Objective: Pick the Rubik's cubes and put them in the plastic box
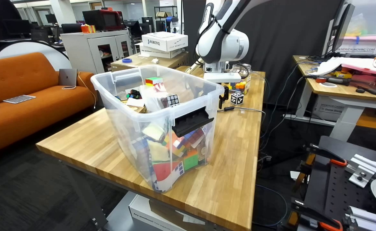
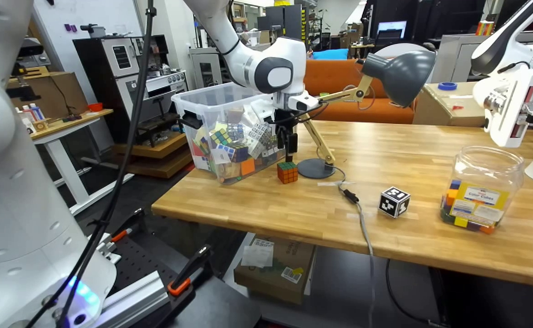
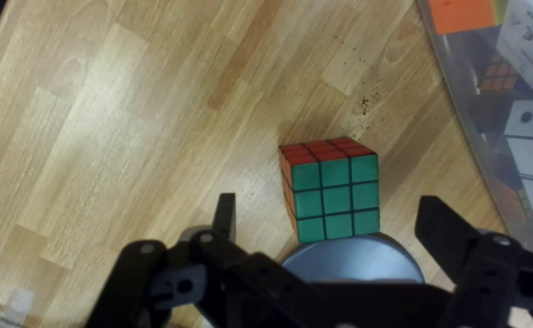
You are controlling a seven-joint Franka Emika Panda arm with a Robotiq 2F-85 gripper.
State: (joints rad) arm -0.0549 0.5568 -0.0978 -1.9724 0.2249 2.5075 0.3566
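The claw (image 3: 329, 212) is hanging with its jaws wide apart, holding nothing; the green-topped Rubik's cube (image 3: 336, 198) is sitting below it, nearly square to the gap.

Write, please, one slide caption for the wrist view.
Open gripper above a Rubik's cube, green face up, with the clear plastic box at the picture's right edge.

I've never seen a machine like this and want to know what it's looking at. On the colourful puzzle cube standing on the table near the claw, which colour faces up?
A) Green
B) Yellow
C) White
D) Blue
A, because the wrist view looks down on the puzzle cube and shows a full green face on top, and an exterior view also shows green above reddish-orange sides.
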